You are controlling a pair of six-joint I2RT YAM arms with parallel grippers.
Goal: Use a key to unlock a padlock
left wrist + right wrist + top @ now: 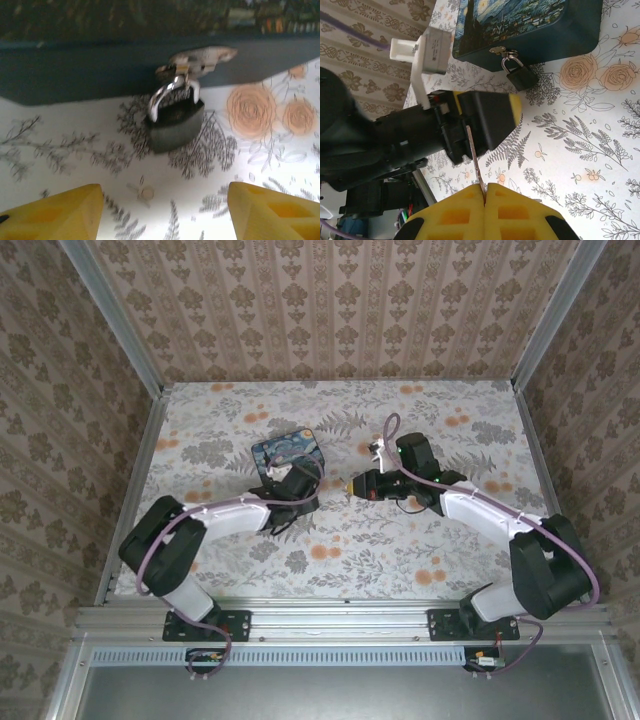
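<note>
A small dark padlock (175, 125) lies on the flowered table, its silver shackle hooked through the hasp (202, 57) of a blue painted tin (100, 70). My left gripper (165, 210) is open a short way in front of the padlock, with only tablecloth between its yellow fingertips. My right gripper (485, 187) is shut on a thin metal key (476, 155), whose blade points up towards the left gripper's black and yellow fingers (490, 117). The padlock (520, 76) hangs from the tin (530, 25) beyond them. From above, the right gripper (352, 486) is just right of the left gripper (298, 485).
The tin (288, 452) sits left of the table's middle. Patterned walls and metal posts (112, 315) close in the table on three sides. Purple cables (390, 430) loop off both arms.
</note>
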